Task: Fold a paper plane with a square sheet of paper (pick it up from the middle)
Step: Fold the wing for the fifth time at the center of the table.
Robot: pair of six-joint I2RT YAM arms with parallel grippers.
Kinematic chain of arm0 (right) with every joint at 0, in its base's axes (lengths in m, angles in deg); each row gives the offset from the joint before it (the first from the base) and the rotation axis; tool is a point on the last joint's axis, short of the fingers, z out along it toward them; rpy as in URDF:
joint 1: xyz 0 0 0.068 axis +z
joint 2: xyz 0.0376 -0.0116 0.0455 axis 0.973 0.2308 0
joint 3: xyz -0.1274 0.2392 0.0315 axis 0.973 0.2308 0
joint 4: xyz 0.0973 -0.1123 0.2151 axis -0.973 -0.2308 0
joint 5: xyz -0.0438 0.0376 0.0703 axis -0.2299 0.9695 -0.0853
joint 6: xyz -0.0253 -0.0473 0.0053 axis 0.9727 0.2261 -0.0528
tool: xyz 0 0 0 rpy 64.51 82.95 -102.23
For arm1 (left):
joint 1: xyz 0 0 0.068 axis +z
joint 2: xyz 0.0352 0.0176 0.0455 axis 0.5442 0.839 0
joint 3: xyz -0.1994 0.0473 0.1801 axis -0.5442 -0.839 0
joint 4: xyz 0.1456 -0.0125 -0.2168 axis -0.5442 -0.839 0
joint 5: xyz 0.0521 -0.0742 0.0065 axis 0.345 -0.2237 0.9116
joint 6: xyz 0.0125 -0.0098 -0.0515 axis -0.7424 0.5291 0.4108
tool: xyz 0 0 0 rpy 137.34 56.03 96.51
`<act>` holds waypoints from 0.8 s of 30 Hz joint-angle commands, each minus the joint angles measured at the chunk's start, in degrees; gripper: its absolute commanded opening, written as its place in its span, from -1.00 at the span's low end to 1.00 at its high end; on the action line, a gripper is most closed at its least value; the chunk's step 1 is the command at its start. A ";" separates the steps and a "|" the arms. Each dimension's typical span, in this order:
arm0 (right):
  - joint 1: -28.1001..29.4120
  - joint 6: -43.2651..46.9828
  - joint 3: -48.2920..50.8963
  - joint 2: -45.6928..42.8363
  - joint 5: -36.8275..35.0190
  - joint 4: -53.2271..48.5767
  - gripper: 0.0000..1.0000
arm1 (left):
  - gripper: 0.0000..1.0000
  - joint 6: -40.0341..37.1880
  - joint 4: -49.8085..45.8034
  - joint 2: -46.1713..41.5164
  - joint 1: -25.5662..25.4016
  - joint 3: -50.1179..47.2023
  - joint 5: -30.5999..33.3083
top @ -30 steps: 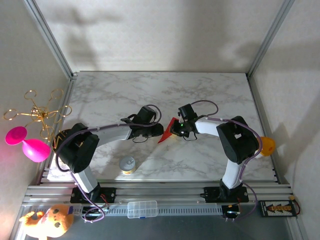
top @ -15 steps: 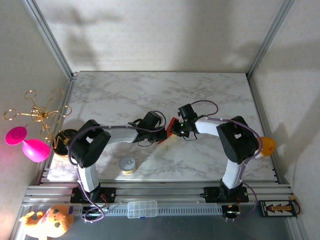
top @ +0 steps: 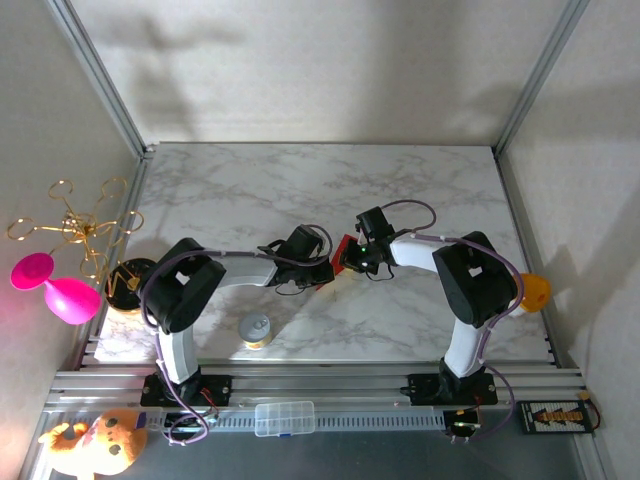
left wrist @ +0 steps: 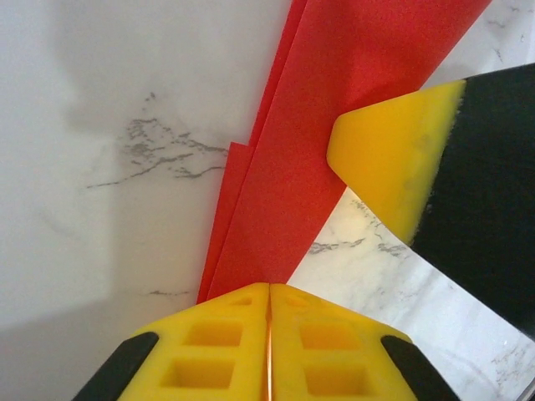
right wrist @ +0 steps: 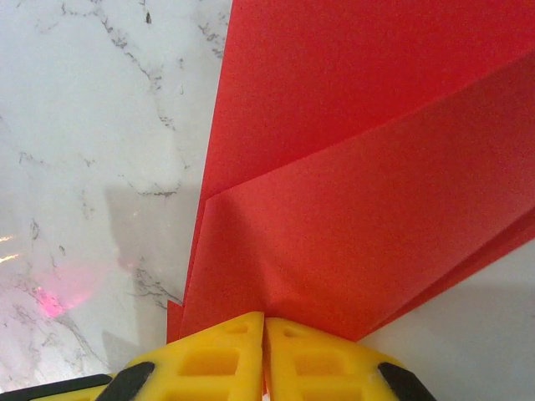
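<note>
Your left gripper [left wrist: 269,294] and right gripper [right wrist: 264,324] each pinch the folded paper [left wrist: 318,83] from opposite sides, jaws closed tight on it.

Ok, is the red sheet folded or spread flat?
Folded: the red sheet shows overlapping layers meeting at a diagonal crease in the right wrist view. Left pincer and right pincer are each shut on it.

Sheet of paper [top: 346,249] on table [top: 250,190], between left pincer [left wrist: 269,302] and right pincer [right wrist: 264,324]
</note>
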 commanded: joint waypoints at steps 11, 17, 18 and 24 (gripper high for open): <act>-0.31 0.93 1.23 4.95 -5.52 -6.15 -0.78 | -0.82 -1.07 -1.69 0.01 1.40 -2.90 1.55; -0.29 1.00 1.06 5.05 -5.43 -6.19 -0.78 | -0.82 -1.23 -2.37 -1.75 1.48 -2.26 0.28; -0.27 1.09 1.06 5.05 -5.43 -6.27 -0.78 | -0.81 -1.32 -2.55 -2.43 1.49 -1.96 -0.09; -0.25 1.00 1.06 5.05 -5.43 -6.27 -0.78 | -0.76 -1.67 -4.29 -5.25 0.66 0.17 -0.48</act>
